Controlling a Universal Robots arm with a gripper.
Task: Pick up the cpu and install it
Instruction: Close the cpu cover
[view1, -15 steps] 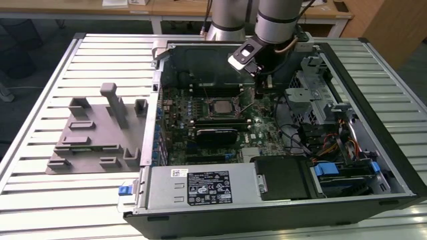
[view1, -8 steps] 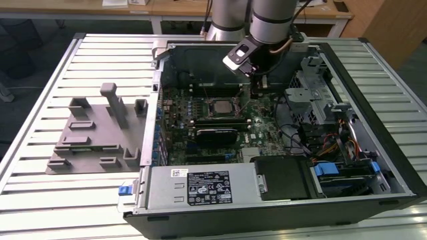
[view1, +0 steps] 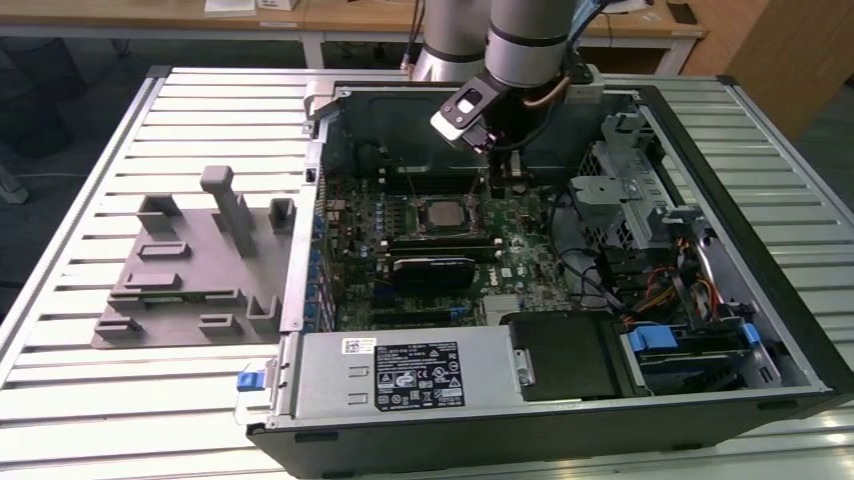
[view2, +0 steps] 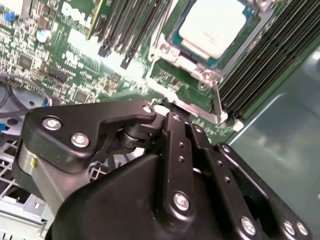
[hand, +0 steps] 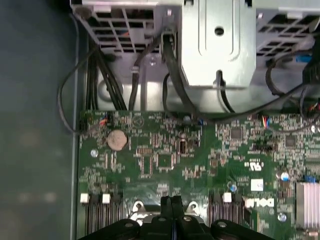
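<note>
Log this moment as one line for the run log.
cpu: lying in socket | claw: shut, low over motherboard beside socket

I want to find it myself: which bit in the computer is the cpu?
Look inside the open computer case at the green motherboard. Near its middle sits a metal-framed socket, and the cpu lies in it. It is a flat, shiny silver-white square, while the slots beside it are long, dark and thin.
</note>
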